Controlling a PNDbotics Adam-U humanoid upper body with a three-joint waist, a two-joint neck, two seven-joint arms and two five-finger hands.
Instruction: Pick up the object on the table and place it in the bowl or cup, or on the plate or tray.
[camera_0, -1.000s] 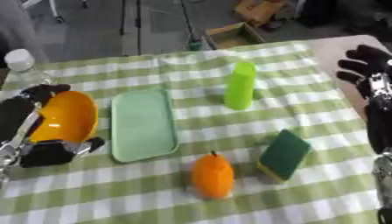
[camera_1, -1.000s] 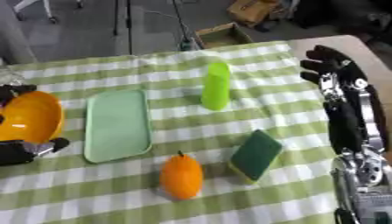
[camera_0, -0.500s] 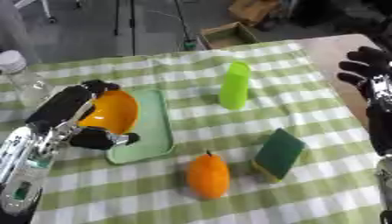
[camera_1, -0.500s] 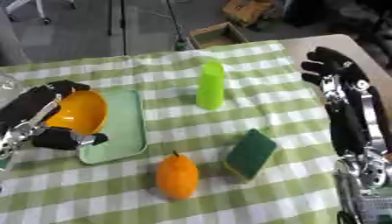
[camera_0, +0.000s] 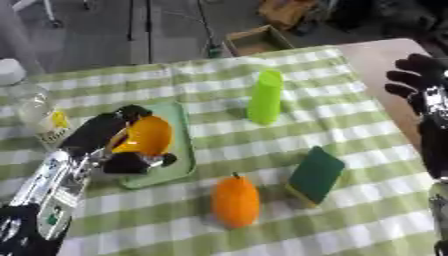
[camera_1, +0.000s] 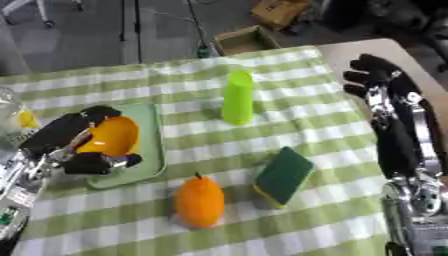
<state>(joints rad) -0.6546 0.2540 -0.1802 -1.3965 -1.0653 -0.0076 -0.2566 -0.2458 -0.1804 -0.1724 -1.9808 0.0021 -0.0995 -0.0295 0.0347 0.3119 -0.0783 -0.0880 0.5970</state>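
My left hand (camera_0: 103, 141) is curled round an orange bowl (camera_0: 144, 136), holding it tilted above the pale green tray (camera_0: 179, 150) at the left of the checked table. An orange fruit (camera_0: 235, 201) lies near the front middle. Beside it to the right lies a dark green sponge (camera_0: 316, 173) with a yellow edge. A lime green cup (camera_0: 264, 97) stands upright behind them. My right hand (camera_1: 378, 80) hangs at the right edge with relaxed fingers and holds nothing.
A clear plastic bottle (camera_0: 31, 107) with a white cap stands at the far left, close to my left arm. Beyond the table's far edge are a cardboard box (camera_0: 254, 42) and stand legs on the floor.
My left hand has carried the orange bowl to the right, from the table's left edge to over the tray. The camera has also shifted. The right hand has stayed put.
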